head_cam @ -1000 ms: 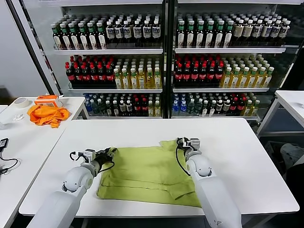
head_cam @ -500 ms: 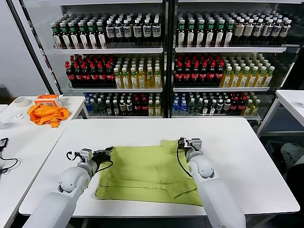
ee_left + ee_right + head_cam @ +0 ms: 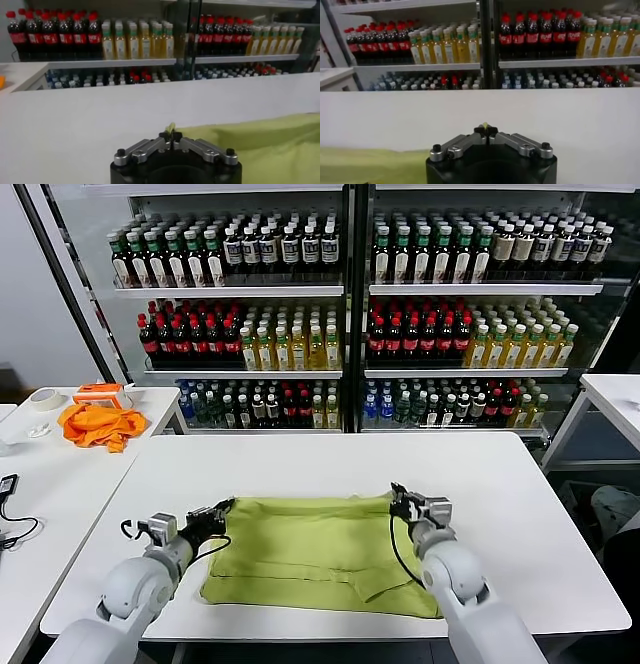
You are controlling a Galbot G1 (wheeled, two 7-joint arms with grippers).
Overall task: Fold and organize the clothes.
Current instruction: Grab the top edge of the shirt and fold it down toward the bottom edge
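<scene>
Fingers of the left gripper (image 3: 222, 509) and right gripper (image 3: 397, 495) pinch the T-shirt (image 3: 310, 549)'s far corners; you should keep that edge taut, moving both evenly over the surface (image 3: 520, 484).

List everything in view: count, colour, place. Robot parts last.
T-shirt: one, yellow-green, spread on the front table, far corners pinched.
Front table: one, white, under the T-shirt.
Side table: one, white, robot's left.
Orange cloth: one, bunched on the side table.
Tape roll: one, pale, beside the orange cloth.
Bottles: many, red, yellow and dark, on the rear shelves.
Left gripper: one, shut on the T-shirt's far left corner.
Right gripper: one, shut on the far right corner.
</scene>
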